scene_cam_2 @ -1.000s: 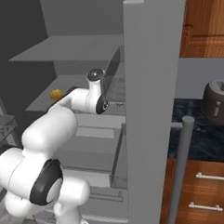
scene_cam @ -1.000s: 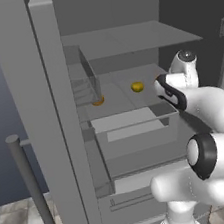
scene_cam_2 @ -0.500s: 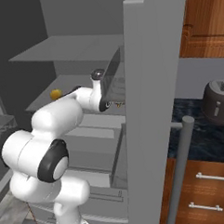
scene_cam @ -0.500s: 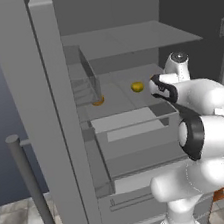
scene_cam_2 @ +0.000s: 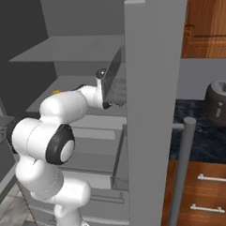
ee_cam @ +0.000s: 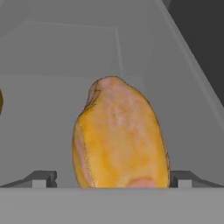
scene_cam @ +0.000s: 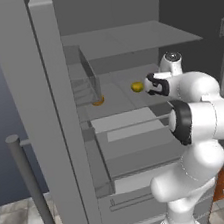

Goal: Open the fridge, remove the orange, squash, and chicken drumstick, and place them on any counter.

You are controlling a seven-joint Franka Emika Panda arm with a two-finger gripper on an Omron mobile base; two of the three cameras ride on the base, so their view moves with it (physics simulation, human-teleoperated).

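The fridge [scene_cam: 29,120] stands with both doors swung open. On its middle shelf lies the squash [scene_cam: 137,86], a yellow-orange lump. My gripper [scene_cam: 149,84] reaches in from the right and is open. In the hand view the squash [ee_cam: 120,140] sits between the two fingertips [ee_cam: 43,178], which flank its near end without pinching it. Further left, behind the left door bin, rests the orange [scene_cam: 98,101]. A small golden-brown piece, the chicken drumstick [scene_cam_2: 118,104], peeks out by my wrist. The black counter [scene_cam_2: 207,138] runs right of the fridge.
The right door [scene_cam_2: 152,108] and its bar handle [scene_cam_2: 184,177] stand close beside the arm. A clear door bin [scene_cam_2: 114,79] hangs by my wrist. Below the shelf a drawer [scene_cam: 133,141] is pulled out. A dark toaster [scene_cam_2: 221,104] stands on the counter.
My hand has slid left along the shelf, closer to the squash. The jaws have stayed wide. Nothing on the shelf has moved.
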